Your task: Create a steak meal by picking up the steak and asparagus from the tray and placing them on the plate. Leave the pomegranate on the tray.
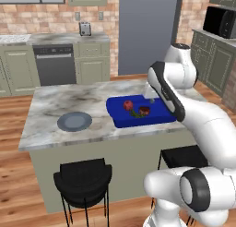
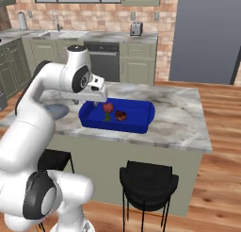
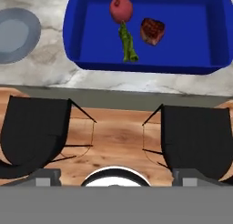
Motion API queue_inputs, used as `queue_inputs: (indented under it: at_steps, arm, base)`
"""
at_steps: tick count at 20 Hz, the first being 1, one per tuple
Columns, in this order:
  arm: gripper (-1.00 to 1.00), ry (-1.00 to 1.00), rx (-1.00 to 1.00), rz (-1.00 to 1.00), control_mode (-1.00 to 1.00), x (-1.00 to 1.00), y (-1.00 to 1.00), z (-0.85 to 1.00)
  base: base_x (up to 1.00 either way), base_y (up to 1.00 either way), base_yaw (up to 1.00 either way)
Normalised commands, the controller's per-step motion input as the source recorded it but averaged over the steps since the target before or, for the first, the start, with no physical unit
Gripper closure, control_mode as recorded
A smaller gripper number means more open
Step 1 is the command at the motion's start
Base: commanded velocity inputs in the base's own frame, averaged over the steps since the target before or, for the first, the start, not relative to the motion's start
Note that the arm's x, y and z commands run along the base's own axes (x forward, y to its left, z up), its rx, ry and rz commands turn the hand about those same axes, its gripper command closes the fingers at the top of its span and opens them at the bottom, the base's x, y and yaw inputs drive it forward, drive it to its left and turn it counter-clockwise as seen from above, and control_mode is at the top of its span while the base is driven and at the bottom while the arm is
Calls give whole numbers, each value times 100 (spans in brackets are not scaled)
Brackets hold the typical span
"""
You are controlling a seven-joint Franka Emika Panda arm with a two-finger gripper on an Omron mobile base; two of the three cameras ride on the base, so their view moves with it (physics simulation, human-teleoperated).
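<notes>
Nothing has been picked up yet: the first step, reaching for the steak (image 3: 152, 30), is only starting. The gripper (image 2: 98, 98) hangs short of the tray (image 3: 141, 63), on my side of the bench's near edge, with its jaws spread wide and empty. The tray sits toward the bench's right end; in it the steak lies right of the asparagus (image 3: 128, 45), whose top end touches the pomegranate (image 3: 121, 8). The plate (image 3: 16, 35) waits bare toward the bench's left end. Next, I judge, the hand must drop over the steak, clear of both neighbours, and close.
</notes>
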Motion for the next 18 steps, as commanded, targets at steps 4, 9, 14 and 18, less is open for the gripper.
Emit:
queue_inputs:
  at_steps: [4, 9, 14, 18]
  arm:
    - [-100, 21, 0, -2, -100, 53, -28, -8]
    - [-100, 15, 0, 0, -100, 45, -4, -24]
    - [-100, 17, 0, 0, -100, 48, 0, -43]
    - [-100, 18, 0, 0, -100, 46, 0, -55]
  base:
    - [0, 0, 0]
    - [0, 0, 0]
    - [0, 0, 0]
    - [0, 0, 0]
